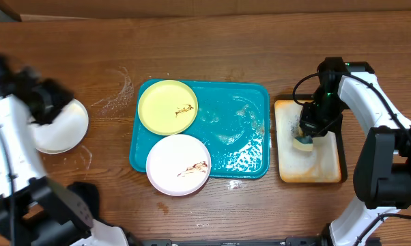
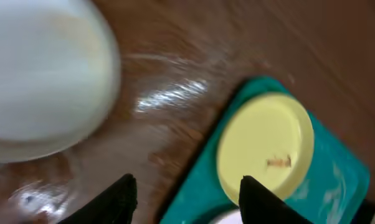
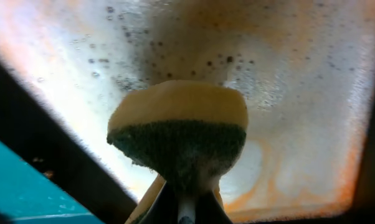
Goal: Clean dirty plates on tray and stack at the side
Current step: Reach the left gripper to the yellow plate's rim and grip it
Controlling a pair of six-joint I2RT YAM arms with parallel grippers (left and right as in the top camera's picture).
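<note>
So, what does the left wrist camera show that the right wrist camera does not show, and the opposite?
Only the left wrist view: a blurred white plate beside the tray, the wet wooden table, the pale yellow plate with a brown smear lying in the tray, and the left gripper, open and empty.
Only the right wrist view: the right gripper shut on a yellow-and-green sponge over the soapy, orange-stained cream tray.
Both: the teal tray; the right wrist view shows only a corner of it.
</note>
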